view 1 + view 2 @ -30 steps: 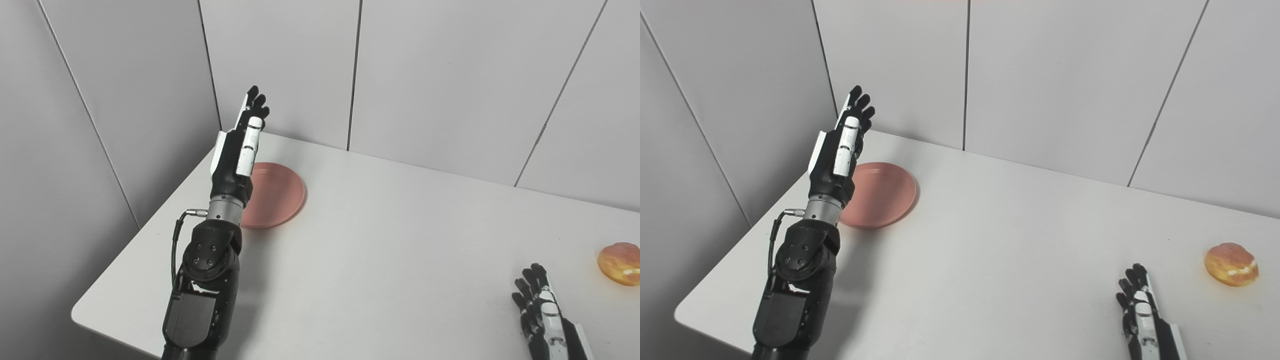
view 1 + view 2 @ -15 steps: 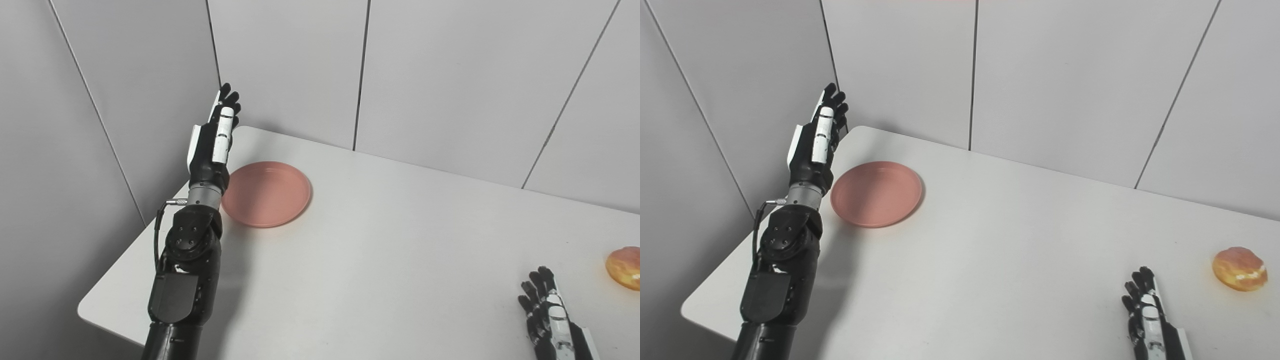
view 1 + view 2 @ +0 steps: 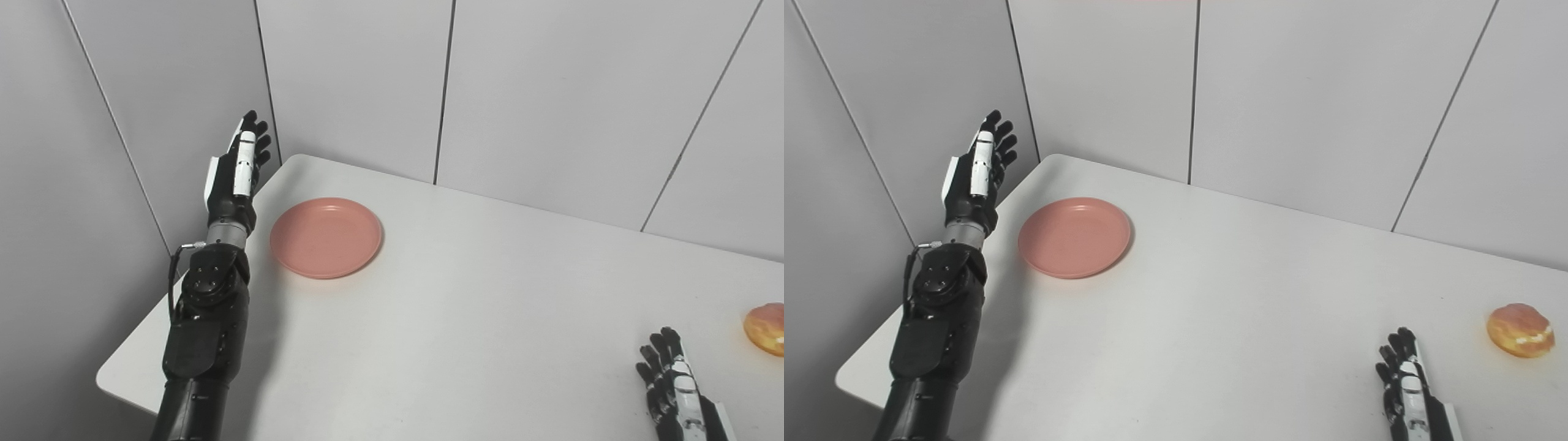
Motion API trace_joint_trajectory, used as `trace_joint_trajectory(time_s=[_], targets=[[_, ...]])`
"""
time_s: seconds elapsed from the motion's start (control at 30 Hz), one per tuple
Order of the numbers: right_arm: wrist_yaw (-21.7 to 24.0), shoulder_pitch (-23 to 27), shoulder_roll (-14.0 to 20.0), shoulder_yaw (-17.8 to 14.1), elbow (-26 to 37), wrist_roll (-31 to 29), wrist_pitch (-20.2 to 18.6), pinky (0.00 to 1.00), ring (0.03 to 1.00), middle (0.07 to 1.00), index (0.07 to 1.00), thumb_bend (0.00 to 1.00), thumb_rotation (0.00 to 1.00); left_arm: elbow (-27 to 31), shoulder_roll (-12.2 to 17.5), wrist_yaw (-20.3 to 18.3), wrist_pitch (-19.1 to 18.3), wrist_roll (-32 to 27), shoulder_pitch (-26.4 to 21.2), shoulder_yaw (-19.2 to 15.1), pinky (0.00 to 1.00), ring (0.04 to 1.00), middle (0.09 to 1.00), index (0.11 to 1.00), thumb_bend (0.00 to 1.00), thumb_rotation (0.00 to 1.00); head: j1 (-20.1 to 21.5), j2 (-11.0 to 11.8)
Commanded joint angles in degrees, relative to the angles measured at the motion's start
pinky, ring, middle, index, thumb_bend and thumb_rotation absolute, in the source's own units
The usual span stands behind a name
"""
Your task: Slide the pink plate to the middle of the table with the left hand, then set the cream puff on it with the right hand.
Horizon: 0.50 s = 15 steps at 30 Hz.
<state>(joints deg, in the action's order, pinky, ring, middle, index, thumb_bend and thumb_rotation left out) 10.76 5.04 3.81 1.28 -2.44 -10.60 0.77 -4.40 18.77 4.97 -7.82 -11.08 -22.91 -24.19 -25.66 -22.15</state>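
Round, shallow pink plate (image 3: 326,237), smooth matte, sits far left on the plain white table (image 3: 465,318). Left hand (image 3: 236,174) raised beside it, fingers spread, empty. Glossy golden cream puff (image 3: 1519,329) near right; right hand (image 3: 1402,380) open, empty, just beside it.

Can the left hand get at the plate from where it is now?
Probably yes: the left hand is open just left of the plate, with only bare table between them.

I see a white desk (image 3: 1225,318) set into a grey-panelled corner. A pink plate (image 3: 1074,236) lies near its far left corner. A cream puff (image 3: 1520,330) sits well apart, at the right.
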Motion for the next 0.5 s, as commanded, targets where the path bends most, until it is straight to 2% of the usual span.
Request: trace_joint_trajectory(time_s=[0.0, 0.47], targets=[[0.1, -2.6, -0.2, 0.1, -2.7, -0.2, -1.6, 1.0, 1.0, 1.0, 1.0, 0.1, 1.0, 0.5, 2.2, -0.3, 1.0, -1.0, -2.5, -0.6, 0.93, 0.928, 0.931, 0.922, 0.41, 1.0, -0.1, 0.0], [0.4, -2.6, -0.3, 0.2, -2.7, -0.4, -1.5, 1.0, 1.0, 1.0, 1.0, 0.09, 1.0, -4.1, 3.7, -0.9, -0.2, -4.4, -2.1, -1.0, 0.92, 0.924, 0.92, 0.907, 0.38, 1.0, 0.2, -0.3]])
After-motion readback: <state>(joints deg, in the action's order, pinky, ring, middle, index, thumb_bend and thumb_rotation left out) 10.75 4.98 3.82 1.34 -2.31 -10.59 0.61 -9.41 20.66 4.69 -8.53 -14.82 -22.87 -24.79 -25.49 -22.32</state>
